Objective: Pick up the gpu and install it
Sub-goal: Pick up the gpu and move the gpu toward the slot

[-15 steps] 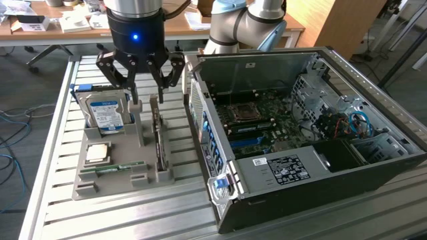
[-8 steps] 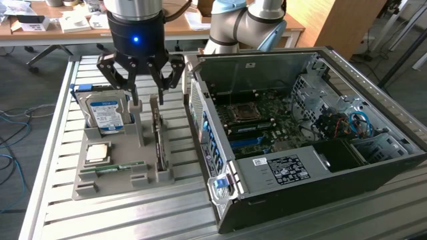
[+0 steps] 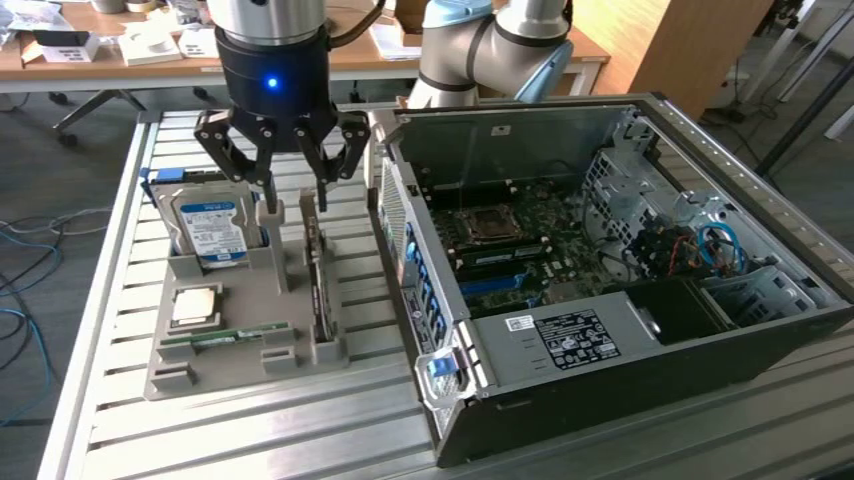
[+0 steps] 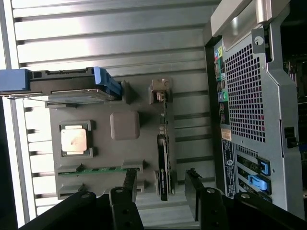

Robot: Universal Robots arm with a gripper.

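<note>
The gpu [image 3: 319, 280] is a thin dark card standing on its edge in a slot of the grey holder tray [image 3: 240, 375], next to the open computer case [image 3: 601, 270]. My gripper [image 3: 296, 202] hangs open above the card's middle, one finger on each side and not touching it. From the wrist, the gpu [image 4: 163, 165] appears edge-on as a narrow dark strip, with my gripper [image 4: 161, 184] spread wide around its line and black fingertips [image 4: 128, 181] flanking it. Nothing is held.
The tray also holds a silver hard drive [image 3: 214, 228] with a blue-white label, a square processor [image 3: 196, 304] and a green memory stick [image 3: 227, 337]. The case lies open with its motherboard [image 3: 514, 255] exposed. The slatted metal table [image 3: 267, 430] carries everything.
</note>
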